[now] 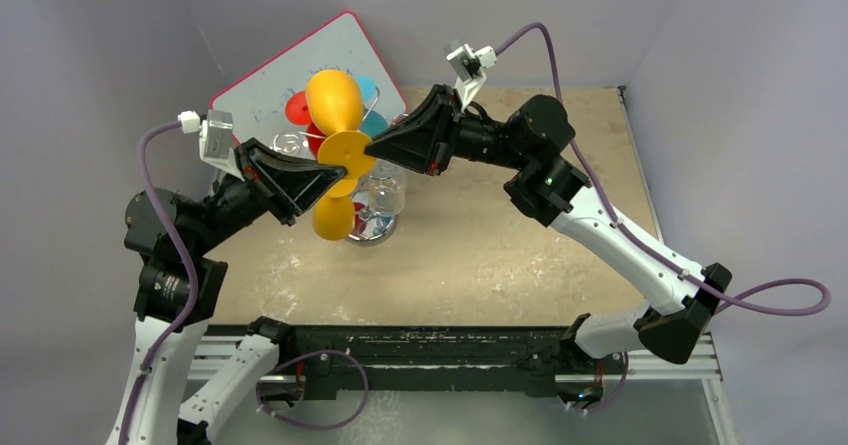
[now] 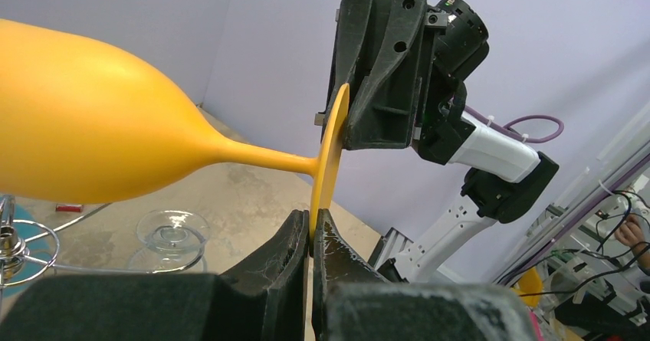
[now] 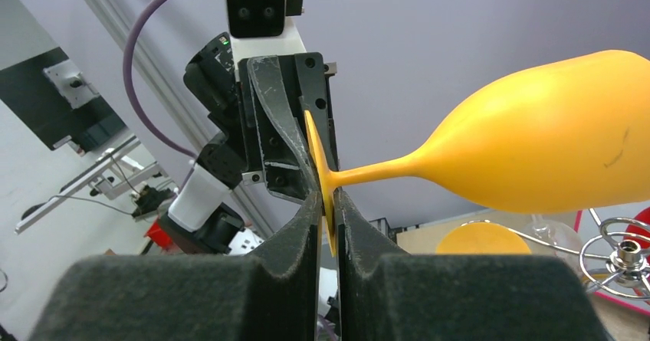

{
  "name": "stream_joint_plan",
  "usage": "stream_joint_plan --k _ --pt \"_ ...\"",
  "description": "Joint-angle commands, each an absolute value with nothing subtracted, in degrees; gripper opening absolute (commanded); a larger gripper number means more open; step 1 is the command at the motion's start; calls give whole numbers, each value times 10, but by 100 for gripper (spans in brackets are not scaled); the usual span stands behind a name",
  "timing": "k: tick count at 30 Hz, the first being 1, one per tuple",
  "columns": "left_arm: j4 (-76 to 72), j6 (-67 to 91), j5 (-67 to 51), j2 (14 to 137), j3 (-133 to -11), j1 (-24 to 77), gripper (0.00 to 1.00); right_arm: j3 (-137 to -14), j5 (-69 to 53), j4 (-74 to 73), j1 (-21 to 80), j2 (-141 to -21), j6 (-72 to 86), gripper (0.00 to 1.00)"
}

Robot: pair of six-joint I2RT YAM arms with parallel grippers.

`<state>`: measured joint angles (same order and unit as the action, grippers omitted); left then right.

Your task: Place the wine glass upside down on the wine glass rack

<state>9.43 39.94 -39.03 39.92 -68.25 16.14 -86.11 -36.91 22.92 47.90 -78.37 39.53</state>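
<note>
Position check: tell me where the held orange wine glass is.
Top view, left of centre: the orange wine glass hangs above the wine glass rack, its foot pinched between the left fingers and the right fingers.

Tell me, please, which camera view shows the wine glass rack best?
The top external view: only there is the wine glass rack seen down to its shiny base, though the held orange wine glass covers its middle. The left wrist view catches only wire loops at its left edge; the right wrist view shows just the post tip and scrolls.
</note>
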Motion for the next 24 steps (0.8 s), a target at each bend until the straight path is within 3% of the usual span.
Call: stream_joint_plan --k 1,4,9,15,21,24 --pt "67 407 -394 400 -683 159 0 -861 -365 279 482 -770 418 10" --pt "79 401 -387 401 -685 159 0 -860 -364 277 482 -769 421 0" --pt "100 382 -371 397 -689 159 3 -856 -357 276 482 -764 424 0" --pt "124 360 -343 389 -697 159 32 -848 -335 280 481 -750 426 0" --pt "160 336 -321 385 -710 159 50 -840 -315 282 481 -732 424 0" --pt "183 322 -301 381 -716 159 65 -839 -286 278 481 -723 419 0"
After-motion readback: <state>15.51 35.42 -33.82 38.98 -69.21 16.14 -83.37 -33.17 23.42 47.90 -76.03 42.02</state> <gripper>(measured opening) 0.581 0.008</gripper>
